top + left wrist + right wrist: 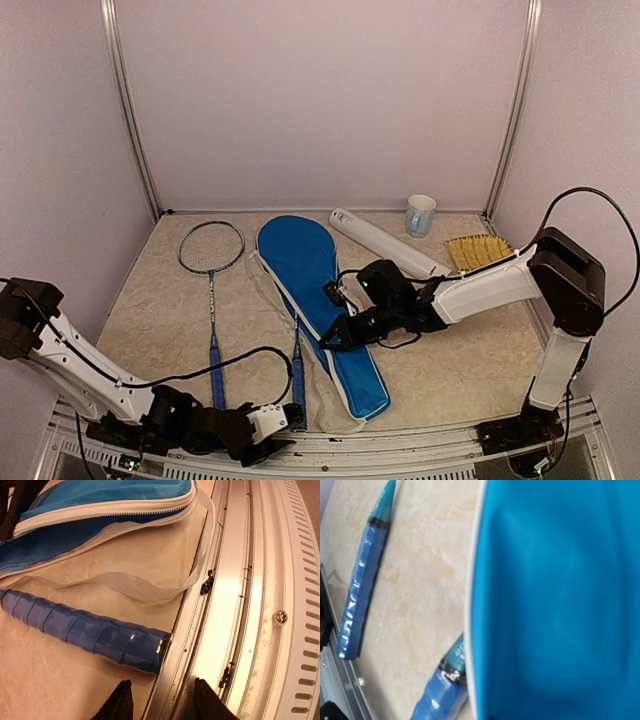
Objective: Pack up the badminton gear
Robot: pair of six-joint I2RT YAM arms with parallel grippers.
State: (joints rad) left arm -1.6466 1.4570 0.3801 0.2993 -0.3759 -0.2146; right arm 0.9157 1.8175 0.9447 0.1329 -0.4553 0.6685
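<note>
My left hand (161, 706) is parted fairly wide and holds nothing. Its fingertips sit just off the butt of the racket handle (95, 635) that pokes out from under the left edge of the blue cover (305, 265). My right hand (338, 337) is down on that same edge, about midway along the cover. My wrist view there shows blue cloth and two racket grips; the hand is closed, but I cannot tell whether it is gripping anything.

My worry is that the butt lies right against the metal rail (235, 605) that bounds the worktop (460, 350) on the near side of the cover. One of my left fingers could land on the rail instead of beside the grip, or nudge the round handle so that it rolls away. The loose white strap (145, 587) curling out from the cover's narrow end could snag a fingertip. If my right hand lifts the limp cloth unevenly, the opening may sag shut on the racket.

The cover is soft, smooth fabric, racket-shaped, with white piping and what looks like a zip. The grip is a cylinder wound in glossy blue tape with overlapping ridges. The second racket (212, 290), left of the cover, has a thin shaft and a finely strung head. The white tube (385, 243), right of the cover, is long, round and rigid. I see no shuttlecocks.
</note>
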